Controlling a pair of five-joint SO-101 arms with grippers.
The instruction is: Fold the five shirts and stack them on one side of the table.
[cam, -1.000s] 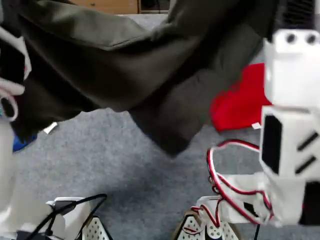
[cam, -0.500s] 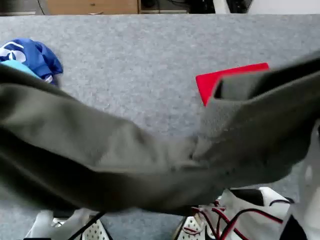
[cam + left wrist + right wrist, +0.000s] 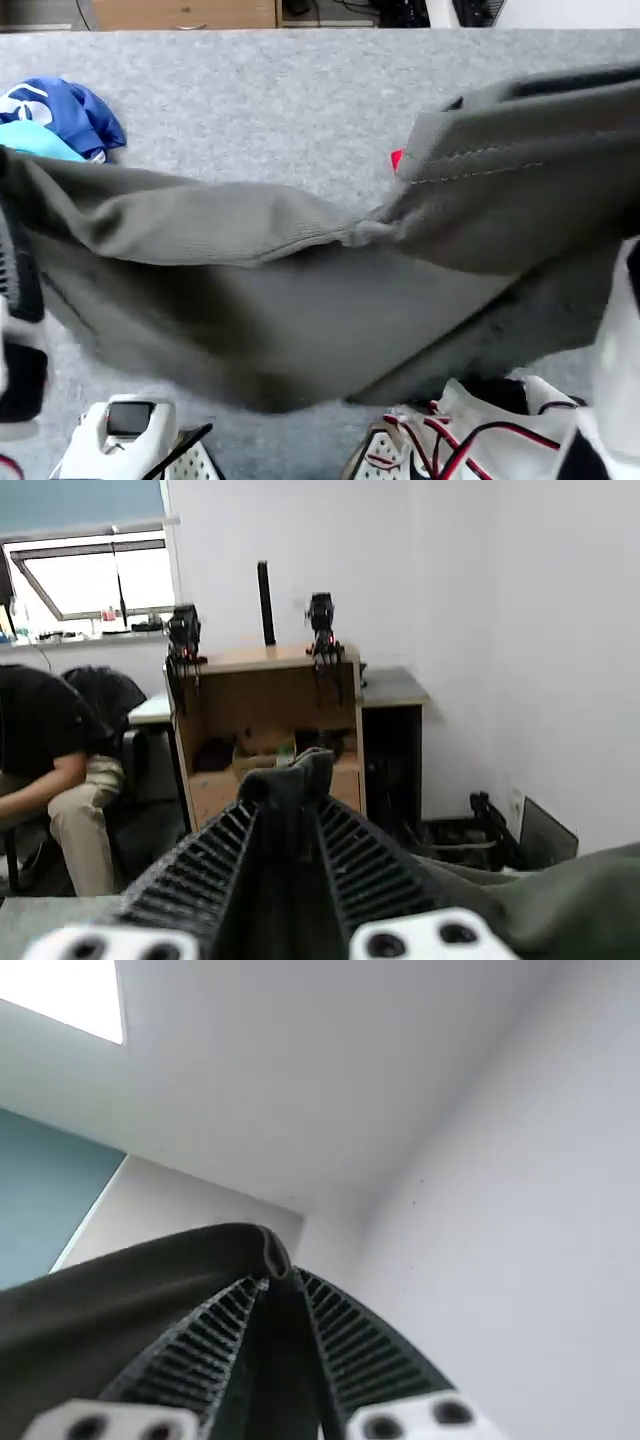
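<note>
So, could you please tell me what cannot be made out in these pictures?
High view: the olive shirt covers nearly all of the red shirt and much of the table.
High view: the left edge cuts off the blue shirt.
Wrist views: the left gripper and right gripper hide part of the cloth pinched inside them.

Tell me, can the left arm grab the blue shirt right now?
Probably not. The left gripper is shut on the olive shirt, holding it up together with the right gripper, so it has no free grip. The blue shirt lies partly covered on the table.
</note>
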